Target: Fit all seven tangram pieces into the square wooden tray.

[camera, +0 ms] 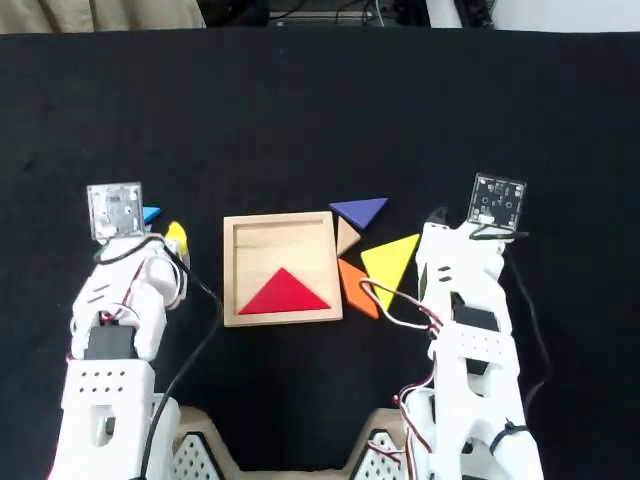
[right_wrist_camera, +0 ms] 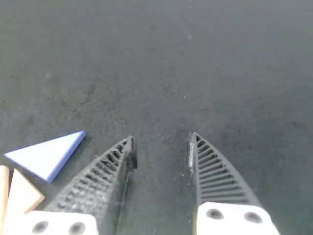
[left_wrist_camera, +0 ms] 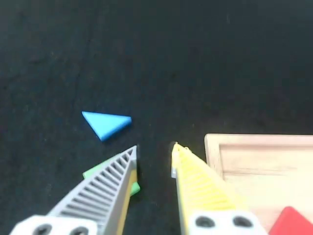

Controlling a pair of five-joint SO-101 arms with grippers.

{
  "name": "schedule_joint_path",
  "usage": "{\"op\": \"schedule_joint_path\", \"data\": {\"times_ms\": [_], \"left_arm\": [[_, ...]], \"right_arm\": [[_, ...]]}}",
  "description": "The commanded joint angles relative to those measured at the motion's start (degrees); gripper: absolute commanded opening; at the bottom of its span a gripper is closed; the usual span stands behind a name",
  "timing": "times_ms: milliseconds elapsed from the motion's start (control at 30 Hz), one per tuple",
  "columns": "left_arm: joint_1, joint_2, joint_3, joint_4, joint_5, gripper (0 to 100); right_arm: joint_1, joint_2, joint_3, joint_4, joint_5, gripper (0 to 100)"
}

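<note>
Spread right end effector (right_wrist_camera: 161, 146), blue triangle (right_wrist_camera: 44, 154) nearby, black table (right_wrist_camera: 195, 58)

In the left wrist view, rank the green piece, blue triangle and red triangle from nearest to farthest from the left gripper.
1. Green piece, partly under the left gripper's grey finger.
2. Blue triangle, just ahead of it.
3. Red triangle, inside the tray.

A matte black cloth-covered surface (camera: 300, 120) takes up nearly the whole frame from the left edge to the right, under even, soft light. Along the top edge, a strip of beige fabric (camera: 110, 14) lies at the upper left, dark cables (camera: 340, 10) at the upper centre, and a pale white panel (camera: 570, 12) at the upper right.
</note>
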Motion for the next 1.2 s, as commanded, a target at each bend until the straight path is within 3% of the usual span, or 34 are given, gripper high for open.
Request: {"op": "schedule_joint_path", "data": {"times_ms": [0,333,467,867,1167], "left_arm": [[-0.5,-0.4,3.4,-6.6,0.0,13],[-0.7,-0.5,8.2,-15.3,-0.4,12],[-0.4,-0.9,11.5,-20.5,-6.0,12],[-0.6,-0.5,11.2,-20.3,-6.4,12],[-0.7,-0.4,11.2,-20.3,-6.5,12]], "right_arm": [[-0.9,0.0,-0.6,-1.2,-0.6,18.1],[-0.7,0.0,-0.8,-1.2,-0.3,18.1],[-0.9,0.0,-1.8,-0.4,-0.3,18.1],[-1.1,0.5,-20.6,36.5,3.2,18.3],[-5.4,0.0,-29.3,59.6,19.2,18.1]]}}
